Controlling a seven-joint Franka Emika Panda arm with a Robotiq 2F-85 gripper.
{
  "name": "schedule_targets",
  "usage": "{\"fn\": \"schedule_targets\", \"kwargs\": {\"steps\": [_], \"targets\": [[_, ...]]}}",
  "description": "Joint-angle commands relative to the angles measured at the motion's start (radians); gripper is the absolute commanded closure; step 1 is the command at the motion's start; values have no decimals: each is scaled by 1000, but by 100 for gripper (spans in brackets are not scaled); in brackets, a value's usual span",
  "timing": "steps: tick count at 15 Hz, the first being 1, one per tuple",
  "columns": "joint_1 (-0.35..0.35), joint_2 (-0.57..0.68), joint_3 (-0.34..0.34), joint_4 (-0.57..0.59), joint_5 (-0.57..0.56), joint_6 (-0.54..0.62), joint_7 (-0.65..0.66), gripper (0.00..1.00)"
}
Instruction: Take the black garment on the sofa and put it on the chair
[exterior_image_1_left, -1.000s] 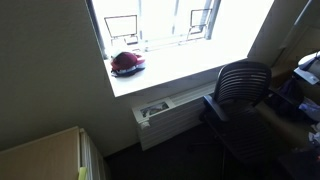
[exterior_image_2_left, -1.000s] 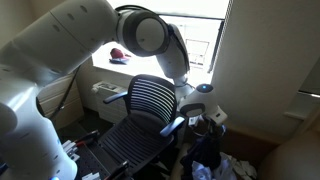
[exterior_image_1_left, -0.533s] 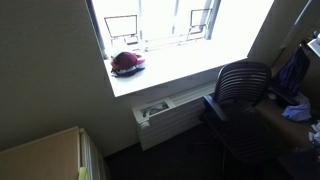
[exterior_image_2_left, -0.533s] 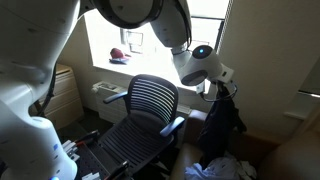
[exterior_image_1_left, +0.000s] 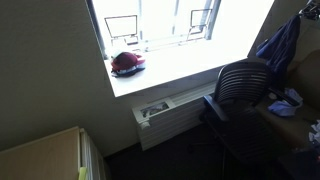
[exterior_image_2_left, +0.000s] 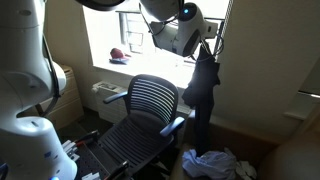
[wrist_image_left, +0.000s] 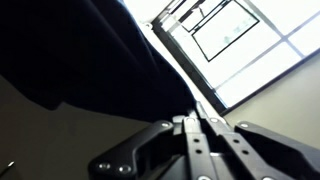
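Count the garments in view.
2. The dark garment hangs from the hand, beside the chair; a pale blue garment lies crumpled below it. More may be hidden.

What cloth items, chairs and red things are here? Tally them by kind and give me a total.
Cloth items: 3, the dark garment hanging from the gripper and the two pale cloths lying below it.
Office chair: 1
Red item on the windowsill: 1
Total: 5
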Motion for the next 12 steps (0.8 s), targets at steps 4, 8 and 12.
{"fn": "schedule_targets", "kwargs": {"steps": [4,8,12], "targets": [[-403,21,459,-152,-384,88,143,99],[-641,18,686,-76,-255,75,156,99],[-888,176,958,-178,-294,-112,189,99]]}}
